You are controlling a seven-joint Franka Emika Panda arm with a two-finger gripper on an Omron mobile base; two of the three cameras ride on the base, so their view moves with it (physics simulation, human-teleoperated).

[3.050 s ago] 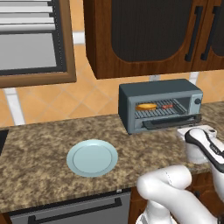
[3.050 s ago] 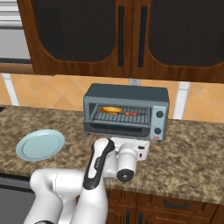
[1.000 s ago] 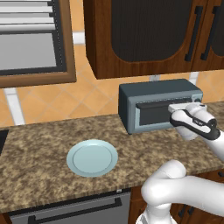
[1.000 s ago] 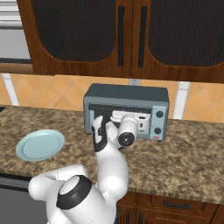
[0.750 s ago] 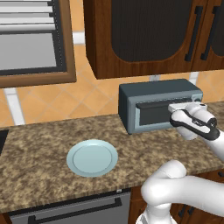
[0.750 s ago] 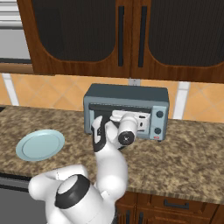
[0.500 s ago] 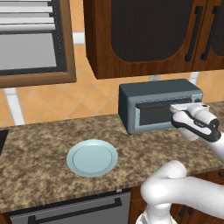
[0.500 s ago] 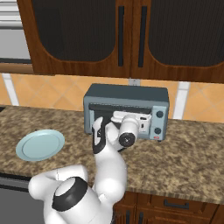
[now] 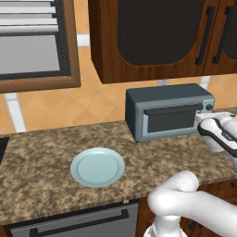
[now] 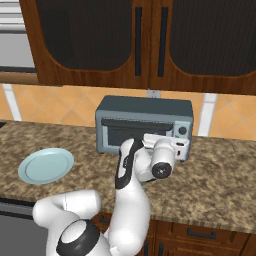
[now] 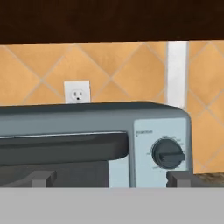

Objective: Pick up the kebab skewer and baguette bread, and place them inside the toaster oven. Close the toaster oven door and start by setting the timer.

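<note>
One knob (image 11: 168, 154) matters: the lower one, hidden in the hand view behind the claw, its tips spread and empty. Toaster oven (image 9: 167, 111) sits centre-right on the counter (image 9: 41, 171), door (image 9: 173, 118) shut. Skewer & bread hidden inside, presumably; knob markings illegible.

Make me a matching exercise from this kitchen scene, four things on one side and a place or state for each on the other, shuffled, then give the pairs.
Things:
1. toaster oven door
2. plate
3. wall outlet
4. tool

Places or states:
A. on the tiled wall above the toaster oven
B. shut, upright
C. open, fingers apart, facing the oven front
D. flat on the granite counter, left of the oven

Pairs: 1-B, 2-D, 3-A, 4-C
</note>
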